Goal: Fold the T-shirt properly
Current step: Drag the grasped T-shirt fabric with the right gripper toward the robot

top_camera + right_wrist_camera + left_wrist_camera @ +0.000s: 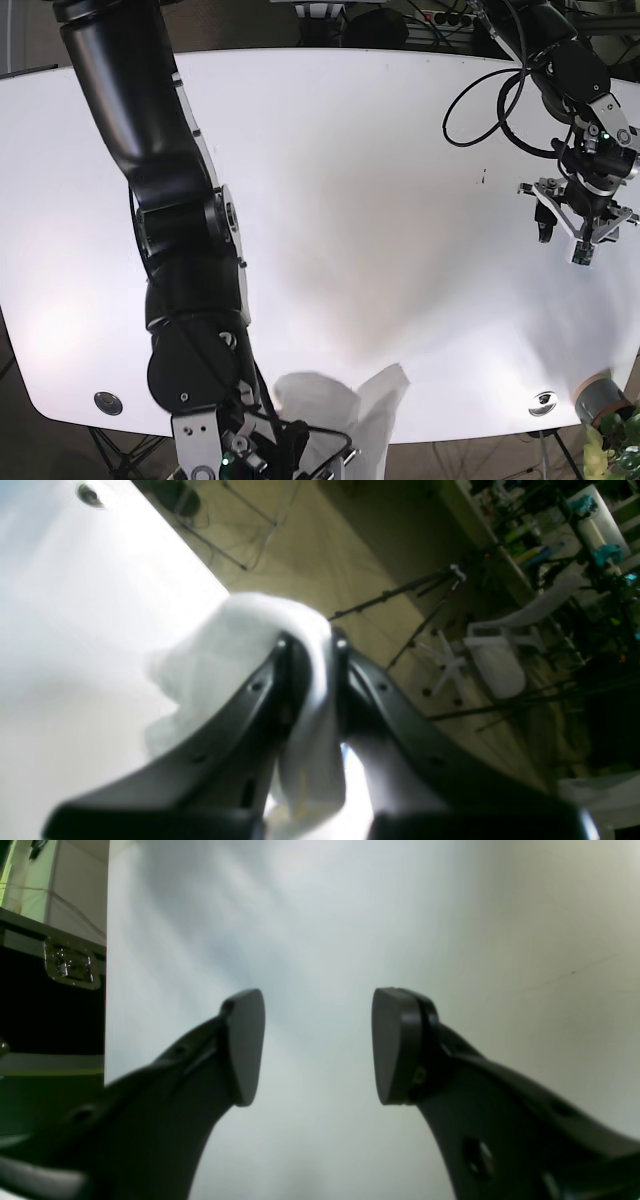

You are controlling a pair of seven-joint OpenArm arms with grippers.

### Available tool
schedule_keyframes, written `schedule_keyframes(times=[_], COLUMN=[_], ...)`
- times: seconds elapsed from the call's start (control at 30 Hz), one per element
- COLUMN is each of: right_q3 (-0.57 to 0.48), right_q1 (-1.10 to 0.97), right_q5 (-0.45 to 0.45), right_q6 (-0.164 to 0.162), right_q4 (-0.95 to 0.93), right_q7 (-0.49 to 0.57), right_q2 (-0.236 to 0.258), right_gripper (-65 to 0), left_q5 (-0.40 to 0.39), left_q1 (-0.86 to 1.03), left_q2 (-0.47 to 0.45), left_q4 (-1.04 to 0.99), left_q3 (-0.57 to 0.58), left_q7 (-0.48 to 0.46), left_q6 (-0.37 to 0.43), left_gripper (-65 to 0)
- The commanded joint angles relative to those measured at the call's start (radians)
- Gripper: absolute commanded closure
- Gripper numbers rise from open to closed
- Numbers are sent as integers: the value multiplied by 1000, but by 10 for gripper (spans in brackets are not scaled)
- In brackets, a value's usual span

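The white T-shirt (345, 410) hangs bunched above the table's near edge in the base view, held up by my right gripper. In the right wrist view my right gripper (310, 645) is shut on a fold of the T-shirt (240, 640), white cloth bulging between and around the black fingers. In the base view that gripper (290, 440) sits at the bottom, at the cloth's left edge. My left gripper (317, 1045) stands open over bare white table, nothing between its pads; in the base view it (565, 225) hovers at the far right, well away from the shirt.
The white table (380, 200) fills the base view. A round grommet (107, 402) sits near the front left corner, another (543, 402) near the front right. A black case (50, 990) stands past the table edge. Tripods and a white chair (495, 650) stand on the floor.
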Motion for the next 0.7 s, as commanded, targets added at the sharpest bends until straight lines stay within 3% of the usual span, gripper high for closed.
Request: schedule_keyframes(times=[0.0, 0.43, 0.67], right_q3=[0, -75, -26], right_q1=[3, -421, -607], right_q5=[13, 13, 2], right_q6=[1, -2, -8], right_q4=[67, 292, 300], right_q7=[6, 4, 150], right_q2=[-4, -4, 0], right_gripper=[-19, -21, -57], left_q5=[-12, -9, -7], left_q1=[-12, -10, -12], left_q2=[-12, -12, -12], left_q4=[17, 14, 11], left_q3=[8, 32, 124], left_q7=[-19, -19, -21], left_q6=[2, 2, 2], left_gripper=[-313, -313, -313])
